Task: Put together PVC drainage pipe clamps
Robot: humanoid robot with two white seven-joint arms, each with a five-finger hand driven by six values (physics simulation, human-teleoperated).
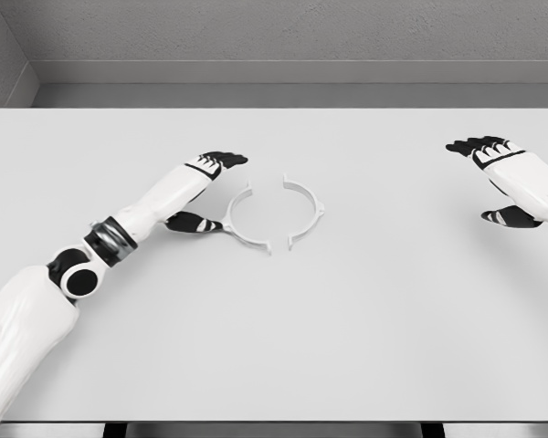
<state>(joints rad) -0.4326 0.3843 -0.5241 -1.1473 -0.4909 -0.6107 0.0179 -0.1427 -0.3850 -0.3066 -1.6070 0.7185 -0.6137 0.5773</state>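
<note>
Near the middle of the white worktop (365, 319) lie 2 white half-ring clamp pieces, the left clamp half (242, 224) and the right clamp half (303, 212), facing each other as a nearly closed circle with small gaps at top and bottom. Just beside the left half, the left hand (205, 187) is spread wide, its thumb touching or almost touching that piece and its fingers above it, gripping nothing. Well apart, at the right edge, the right hand (493, 178) is likewise spread and empty.
</note>
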